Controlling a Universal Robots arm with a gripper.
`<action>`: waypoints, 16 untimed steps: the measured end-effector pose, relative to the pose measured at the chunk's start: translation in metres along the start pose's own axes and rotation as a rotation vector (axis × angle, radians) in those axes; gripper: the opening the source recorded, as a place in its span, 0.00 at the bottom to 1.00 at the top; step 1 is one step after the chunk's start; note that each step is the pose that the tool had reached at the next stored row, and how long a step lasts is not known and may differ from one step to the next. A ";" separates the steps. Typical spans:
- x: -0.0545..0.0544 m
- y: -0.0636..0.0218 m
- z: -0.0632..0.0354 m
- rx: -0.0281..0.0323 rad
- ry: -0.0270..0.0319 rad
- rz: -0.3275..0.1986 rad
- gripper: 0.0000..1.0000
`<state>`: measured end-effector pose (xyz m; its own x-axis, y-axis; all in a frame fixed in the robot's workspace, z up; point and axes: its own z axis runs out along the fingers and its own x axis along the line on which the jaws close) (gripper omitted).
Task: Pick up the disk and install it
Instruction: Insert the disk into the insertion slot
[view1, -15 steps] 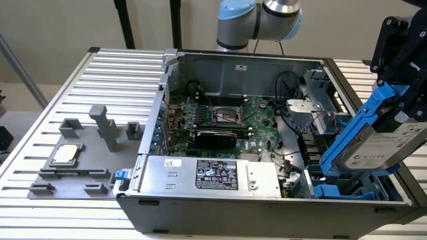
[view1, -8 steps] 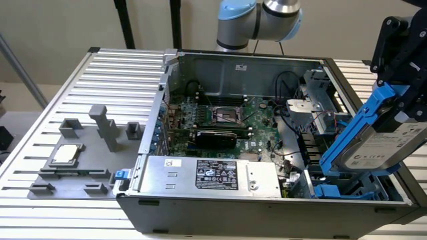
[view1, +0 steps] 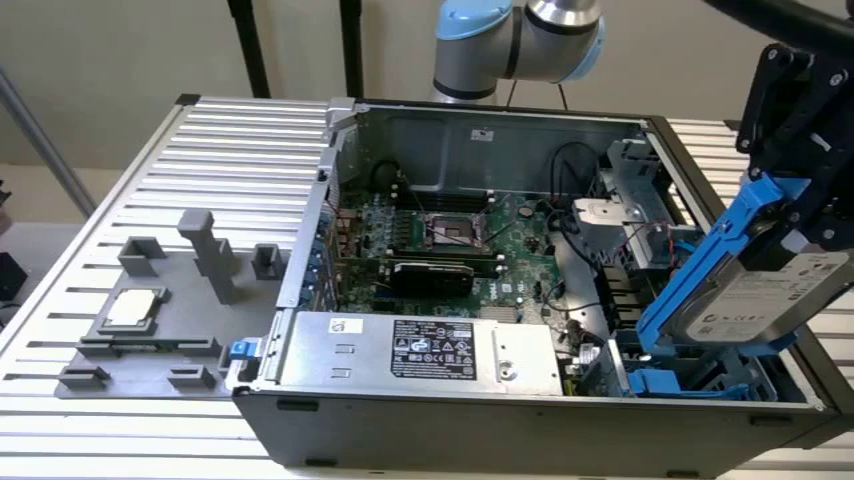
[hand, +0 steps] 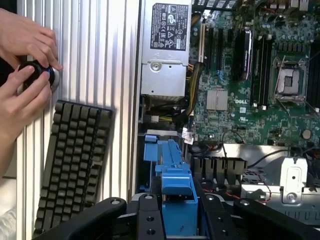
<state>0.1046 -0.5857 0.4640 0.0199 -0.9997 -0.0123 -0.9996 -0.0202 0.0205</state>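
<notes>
The open computer case (view1: 534, 300) is the landmark, lying on its side on a ribbed metal table (view1: 240, 130).

At the exterior view's left, beside the case, a grey fixture plate (view1: 160, 320) sits on the table. On it lies a small square silver chip (view1: 134, 305), with grey upright blocks (view1: 214, 255) between the chip and the case wall.

Inside the case, the green motherboard (view1: 454, 250) covers the floor, its empty processor socket (view1: 454, 232) near the middle. The silver power supply box (view1: 420, 350) with a black label lies along the case's near wall.

At the case's right end in the exterior view, the gripper (view1: 801, 150) holds the disk (view1: 754, 295) — the silver-grey drive with its white label, framed by blue rails, hangs tilted above the blue drive bay (view1: 681, 382) in the case's near right corner. The black fingers are closed on the upper end of the disk's blue carrier; its lower edge is close over the bay, but whether it touches I cannot tell.

In the wrist view, the blue carrier (hand: 175, 195) sits clamped between the black fingers (hand: 145, 220), above the case interior. Outside the case wall, on the table, lies a dark keyboard (hand: 72, 160) — beside it a person's hands (hand: 22, 65) grip a small round black device (hand: 37, 75).
</notes>
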 end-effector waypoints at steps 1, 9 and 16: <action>0.000 0.0000 0.0013 0.0000 -0.0001 0.004 0.00; 0.000 0.0000 0.0098 0.0001 0.0000 0.009 0.00; 0.000 -0.0002 0.0172 0.0001 0.0005 0.009 0.00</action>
<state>0.1045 -0.5858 0.4468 0.0105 -0.9999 -0.0116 -0.9997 -0.0108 0.0205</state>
